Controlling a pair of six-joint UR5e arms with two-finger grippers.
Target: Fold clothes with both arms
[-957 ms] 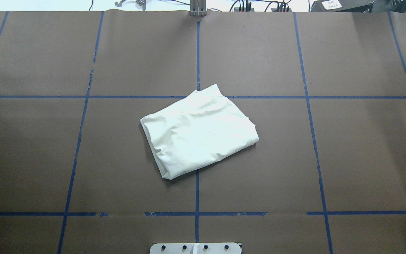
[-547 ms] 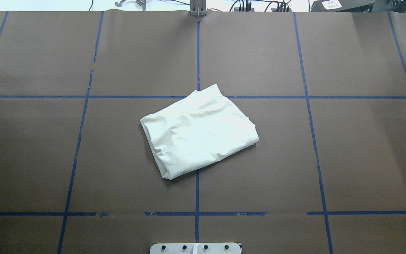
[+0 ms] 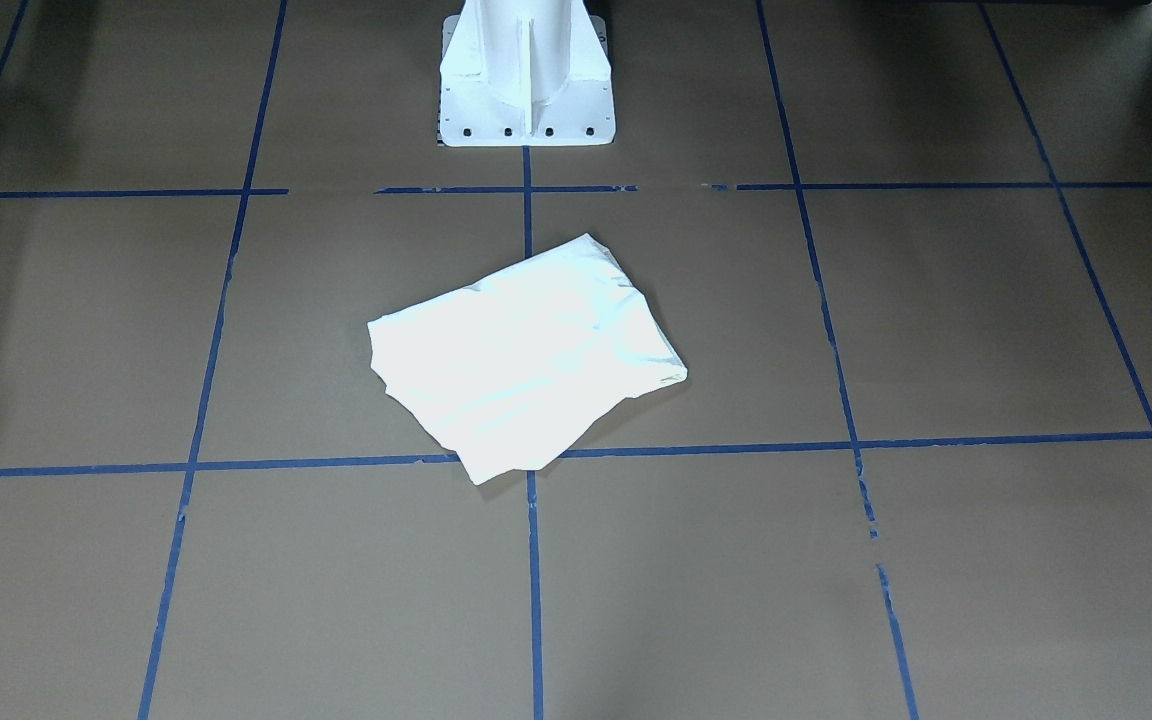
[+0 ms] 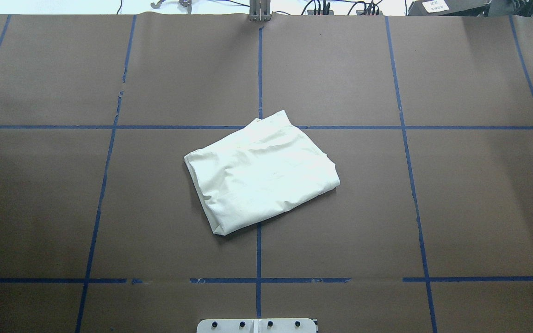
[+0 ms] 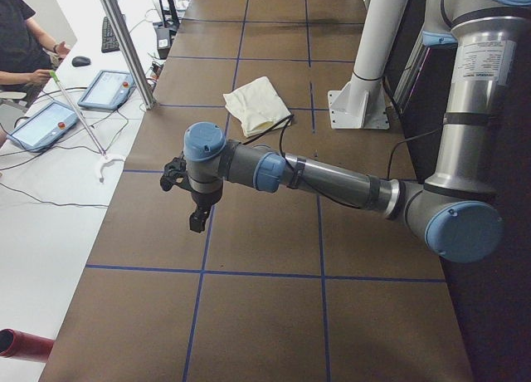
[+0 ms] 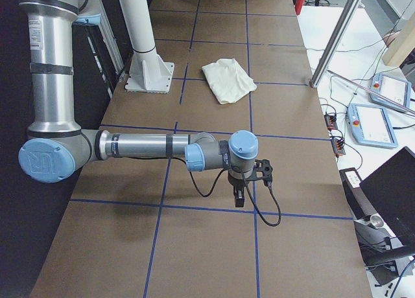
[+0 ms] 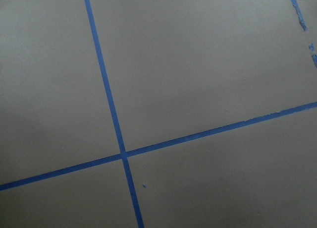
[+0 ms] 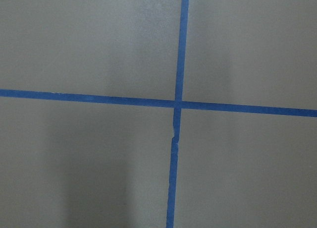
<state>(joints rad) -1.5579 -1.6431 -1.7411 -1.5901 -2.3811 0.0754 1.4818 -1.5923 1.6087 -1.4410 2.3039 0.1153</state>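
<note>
The clothes are one cream-white shirt [image 4: 262, 173], folded into a compact tilted rectangle with its plain side up, lying at the table's middle [image 3: 526, 360]. No print shows. Both arms are out of the overhead and front-facing views. In the exterior left view the left arm reaches out low over the table, and its gripper [image 5: 197, 212] hangs well short of the shirt [image 5: 257, 104]. The exterior right view shows the right gripper [image 6: 238, 195] likewise far from the shirt [image 6: 228, 80]. I cannot tell whether either gripper is open or shut. Both wrist views show only brown table and blue tape.
The white pedestal base [image 3: 526, 90] stands at the robot's side of the table, just behind the shirt. Blue tape lines [image 4: 258, 259] grid the brown surface. Beyond the far edge are tablets [image 5: 108, 87], a slanted metal post [image 5: 124, 41] and a seated person [image 5: 25, 33].
</note>
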